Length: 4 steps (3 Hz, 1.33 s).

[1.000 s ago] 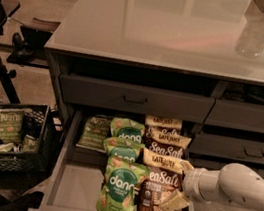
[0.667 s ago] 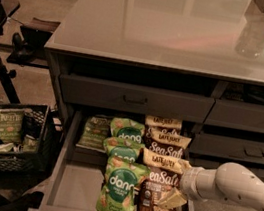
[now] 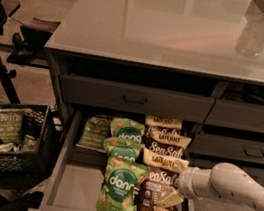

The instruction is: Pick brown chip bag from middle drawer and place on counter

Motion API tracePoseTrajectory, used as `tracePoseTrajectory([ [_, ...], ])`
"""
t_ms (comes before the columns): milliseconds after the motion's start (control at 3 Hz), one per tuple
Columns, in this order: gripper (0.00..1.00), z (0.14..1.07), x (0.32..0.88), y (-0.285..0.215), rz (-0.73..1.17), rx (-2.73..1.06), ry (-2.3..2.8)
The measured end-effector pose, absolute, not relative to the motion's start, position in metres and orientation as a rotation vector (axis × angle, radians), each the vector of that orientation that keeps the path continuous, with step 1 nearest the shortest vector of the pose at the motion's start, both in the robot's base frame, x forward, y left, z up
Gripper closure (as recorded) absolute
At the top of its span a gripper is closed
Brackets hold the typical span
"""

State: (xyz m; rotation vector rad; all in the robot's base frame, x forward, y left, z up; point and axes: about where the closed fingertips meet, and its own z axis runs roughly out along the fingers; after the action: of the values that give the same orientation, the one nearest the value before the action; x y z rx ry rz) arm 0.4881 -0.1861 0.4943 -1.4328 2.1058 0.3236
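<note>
The cream-white gripper (image 3: 172, 197) rests on a brown chip bag (image 3: 156, 183): dark brown, cream-yellow top band, white "Sea Salt" lettering. Left of the jaws lie green "dang" bags (image 3: 118, 186) with white lettering. Beneath the jaws the middle drawer (image 3: 76, 191) is plain grey. Above them the counter (image 3: 176, 29) is glossy, reflective grey.

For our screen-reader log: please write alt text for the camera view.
The robot's gripper, coming from the right, is at the front brown chip bag in the open middle drawer, beside green dang bags. The grey counter spans above; a black crate stands left.
</note>
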Motion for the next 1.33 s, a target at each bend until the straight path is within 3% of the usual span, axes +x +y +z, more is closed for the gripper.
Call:
tracePoseTrajectory([
  [1000, 0.00, 0.455, 0.478, -0.174, 0.406, -1.443, 2.132],
  [1333, 0.05, 0.455, 0.478, -0.174, 0.407, -1.443, 2.133],
])
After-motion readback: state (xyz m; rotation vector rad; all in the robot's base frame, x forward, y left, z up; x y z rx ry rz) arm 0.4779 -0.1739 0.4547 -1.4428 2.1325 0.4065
